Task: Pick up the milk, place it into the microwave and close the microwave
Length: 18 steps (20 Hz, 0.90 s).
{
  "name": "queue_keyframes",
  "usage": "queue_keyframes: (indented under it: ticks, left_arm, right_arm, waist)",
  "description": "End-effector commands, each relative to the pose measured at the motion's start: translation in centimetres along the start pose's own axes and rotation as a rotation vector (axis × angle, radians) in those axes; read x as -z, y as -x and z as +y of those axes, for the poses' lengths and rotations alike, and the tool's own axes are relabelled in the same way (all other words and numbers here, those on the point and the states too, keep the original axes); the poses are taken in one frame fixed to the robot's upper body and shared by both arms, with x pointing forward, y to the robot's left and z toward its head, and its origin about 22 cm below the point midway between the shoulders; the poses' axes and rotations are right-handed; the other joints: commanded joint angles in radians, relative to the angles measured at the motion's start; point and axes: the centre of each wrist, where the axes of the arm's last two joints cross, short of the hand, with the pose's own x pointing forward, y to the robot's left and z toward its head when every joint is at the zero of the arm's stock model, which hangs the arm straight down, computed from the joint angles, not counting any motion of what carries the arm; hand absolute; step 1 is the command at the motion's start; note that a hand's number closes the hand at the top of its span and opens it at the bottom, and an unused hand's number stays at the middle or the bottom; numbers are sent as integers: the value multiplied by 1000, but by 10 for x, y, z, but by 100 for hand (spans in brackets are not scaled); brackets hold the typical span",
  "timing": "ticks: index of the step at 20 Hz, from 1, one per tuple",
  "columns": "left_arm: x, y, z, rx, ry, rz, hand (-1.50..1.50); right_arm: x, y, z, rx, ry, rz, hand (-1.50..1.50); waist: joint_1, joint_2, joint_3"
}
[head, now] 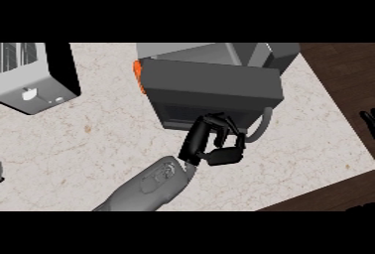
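Left hand (211, 143): black, at the end of a grey forearm (150, 186) entering from the lower edge; fingers curled, tips at the lower front edge of the microwave door; what they grasp, if anything, cannot be told.
Right hand (367, 119): only dark fingertips show at the right edge, over the wooden floor; finger state cannot be told.
Microwave (212, 82): dark grey box on the counter, seen from above, just beyond the left hand; grey curved handle (262, 126) at its lower right corner, just beside the hand.
Microwave door: whether it is fully closed cannot be told from this angle.
Milk: no carton can be made out; its position cannot be told.
Orange item (137, 74): touching the microwave's left side, partly hidden.
Toaster (36, 74): grey-and-black appliance at the upper left, well apart from the hand.
Counter (88, 144): pale marbled stone.
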Motion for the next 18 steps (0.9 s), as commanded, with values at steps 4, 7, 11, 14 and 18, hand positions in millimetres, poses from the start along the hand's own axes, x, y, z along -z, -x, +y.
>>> queue_keyframes:
  ticks: [4,7,11,14,18]
  left_arm:
    - [33,-16,13,-45,-102,-22,150]
    - [39,-16,16,-47,-119,-21,150]
    - [56,-25,25,-77,-147,-35,150]
    - [63,-31,27,-108,-165,-69,150]
    - [64,-29,28,-119,-168,-75,150]
  right_arm:
    - [14,-13,-9,16,-56,-27,-150]
    - [21,-19,-13,2,-82,-19,-150]
    - [28,-24,-21,-6,-76,-32,-150]
    - [33,-29,-28,-12,-79,-34,-150]
    - [39,-33,-35,-15,-64,-38,-150]
  waist:
    - [-40,12,3]
    - [-51,18,2]
    - [-44,28,4]
    - [-52,33,3]
    - [-49,34,3]
